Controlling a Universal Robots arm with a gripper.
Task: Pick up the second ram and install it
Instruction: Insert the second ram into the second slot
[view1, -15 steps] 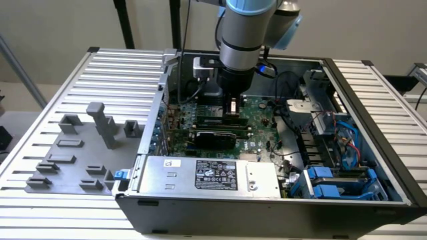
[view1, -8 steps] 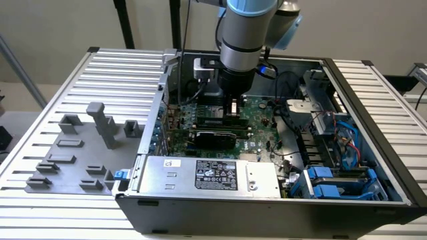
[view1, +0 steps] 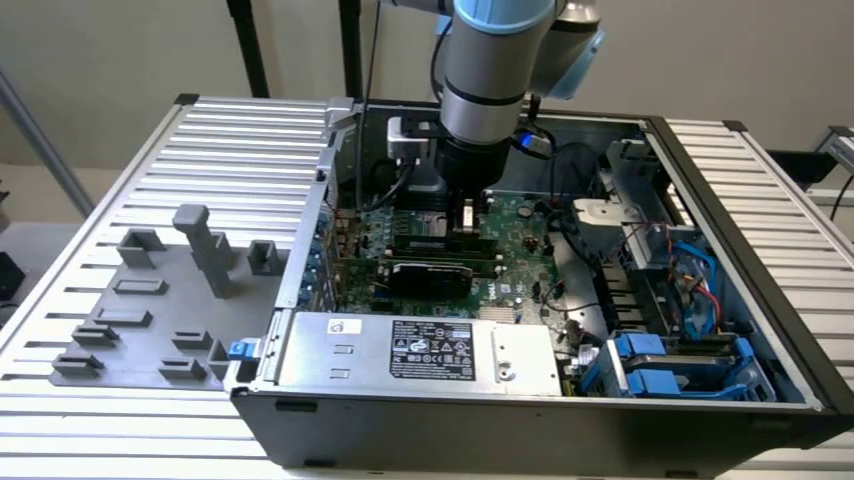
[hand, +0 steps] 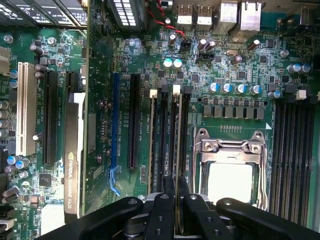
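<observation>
The tool (hand: 175, 192) pinches the ram (hand: 176, 135) edge-on, standing in a motherboard (hand: 235, 55) slot at the socket's (hand: 230, 172) nine o'clock.

"NVIDIA" reads along the edge of the expansion card (hand: 74, 165) standing off to the claw's (hand: 174, 192) side.

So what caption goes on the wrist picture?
Claw holding the second ram edge-on in its motherboard slot.

expansion card (hand: 74, 155) flanking slots, CPU socket (hand: 229, 165) opposite
</observation>
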